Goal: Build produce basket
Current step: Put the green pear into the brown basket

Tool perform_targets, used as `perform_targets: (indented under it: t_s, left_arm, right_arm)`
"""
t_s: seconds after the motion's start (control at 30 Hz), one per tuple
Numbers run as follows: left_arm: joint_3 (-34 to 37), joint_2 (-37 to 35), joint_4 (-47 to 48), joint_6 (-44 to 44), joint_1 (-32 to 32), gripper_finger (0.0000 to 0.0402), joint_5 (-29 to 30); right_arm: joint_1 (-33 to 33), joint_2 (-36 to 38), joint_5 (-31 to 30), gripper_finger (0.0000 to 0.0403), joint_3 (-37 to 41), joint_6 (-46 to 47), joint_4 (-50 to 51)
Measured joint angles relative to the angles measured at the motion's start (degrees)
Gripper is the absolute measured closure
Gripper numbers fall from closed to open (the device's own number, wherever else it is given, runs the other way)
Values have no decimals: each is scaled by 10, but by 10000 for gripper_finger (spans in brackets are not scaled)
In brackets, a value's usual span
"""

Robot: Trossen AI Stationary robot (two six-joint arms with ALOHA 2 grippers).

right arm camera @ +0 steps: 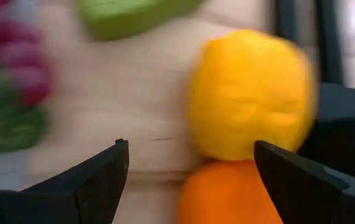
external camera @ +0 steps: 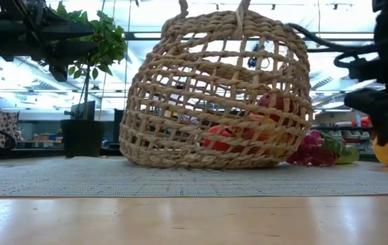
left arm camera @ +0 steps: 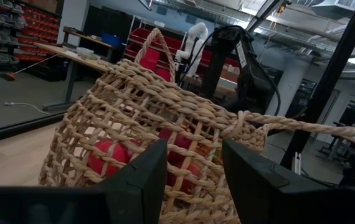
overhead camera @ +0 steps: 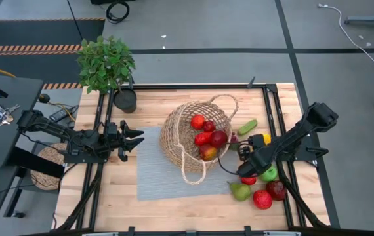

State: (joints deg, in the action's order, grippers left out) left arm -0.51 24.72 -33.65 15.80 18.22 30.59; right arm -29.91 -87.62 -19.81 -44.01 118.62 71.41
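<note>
The right claw (overhead camera: 247, 156), its fingers spread wide and holding nothing, hangs over the loose produce on the bench (overhead camera: 174, 210), just beside the mouth of the upright wicker basket (overhead camera: 177, 134). The yellow pepper (right arm camera: 252, 93) lies ahead of that claw and to the right, in line with its right finger, with an orange (right arm camera: 227, 193) touching it on the nearer side; the pepper's long axis cannot be judged from here. The basket stands upright on a grey mat (overhead camera: 151, 180), mouth turned upward, with several red fruits (overhead camera: 208, 137) already inside. More produce lies outside: a cucumber (overhead camera: 247, 126), a green apple (overhead camera: 269, 174), a pear (overhead camera: 241, 191) and three red fruits (overhead camera: 270, 195) near the bench's front right corner. The left claw (overhead camera: 133, 139), fingers partly parted and empty, waits on the basket's far side, well away from the pepper, so the right arm is plainly the nearer one for the pick.
</note>
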Motion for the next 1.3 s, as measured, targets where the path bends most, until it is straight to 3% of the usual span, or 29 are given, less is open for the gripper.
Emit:
perform_targets:
  t_s: [0.17,0.33,0.43,0.57,0.73,1.07,1.3]
  left_arm:
    - [0,0,0,0,0,241,0]
    - [0,0,0,0,0,241,0]
    - [0,0,0,0,0,241,0]
    - [0,0,0,0,0,241,0]
    - [0,0,0,0,0,241,0]
    - [0,0,0,0,0,241,0]
    - [0,0,0,0,0,241,0]
  right_arm:
    - [0,25,-55,54,-7,-97,-100]
    - [-8,41,-111,54,-55,-77,-16]
    - [6,35,-109,54,-69,-39,57]
    - [47,6,-58,54,-69,-34,88]
    - [103,-11,-4,54,-69,-163,90]
    - [232,85,66,53,-69,-509,73]
    - [304,95,102,9,-69,-668,70]
